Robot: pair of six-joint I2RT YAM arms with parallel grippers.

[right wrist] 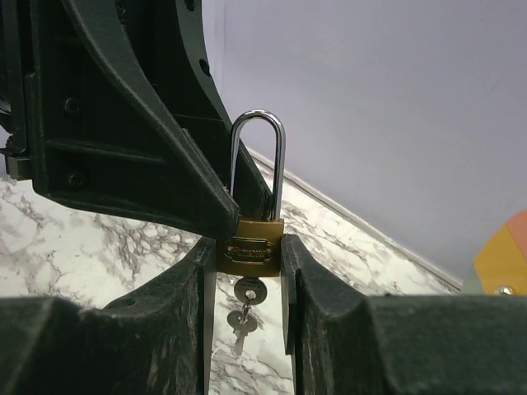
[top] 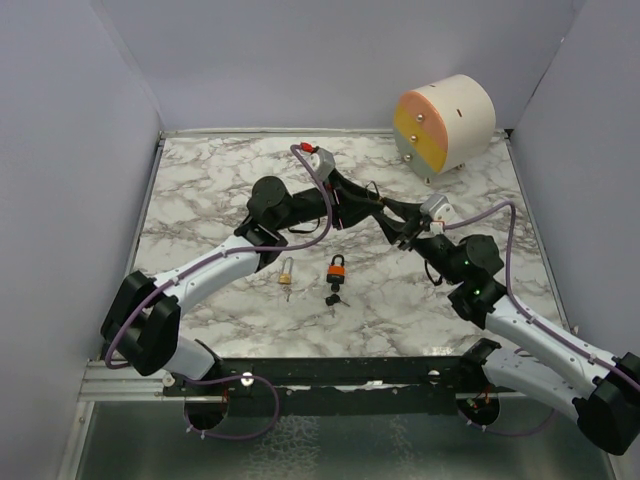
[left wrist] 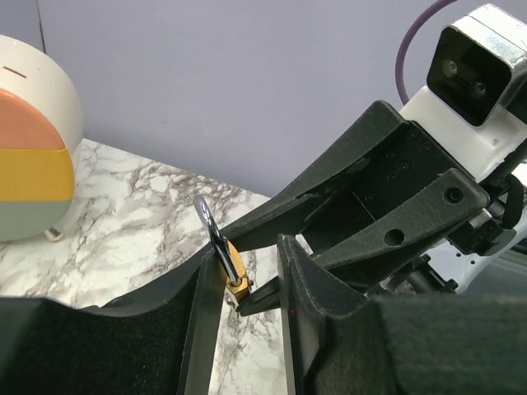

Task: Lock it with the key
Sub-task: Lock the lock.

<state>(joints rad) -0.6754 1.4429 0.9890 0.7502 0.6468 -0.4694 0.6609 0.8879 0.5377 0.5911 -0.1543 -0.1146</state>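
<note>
Padlock (key hanging beneath) is clamped in the right hand, over the counter, near-side of the drum; left hand, spread beside its shackle, should steady it before the key turns.

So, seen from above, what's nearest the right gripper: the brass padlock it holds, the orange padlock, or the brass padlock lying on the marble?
1. Held brass padlock, in right gripper's grip.
2. Orange padlock, table centre.
3. Loose brass padlock, further left.
</note>
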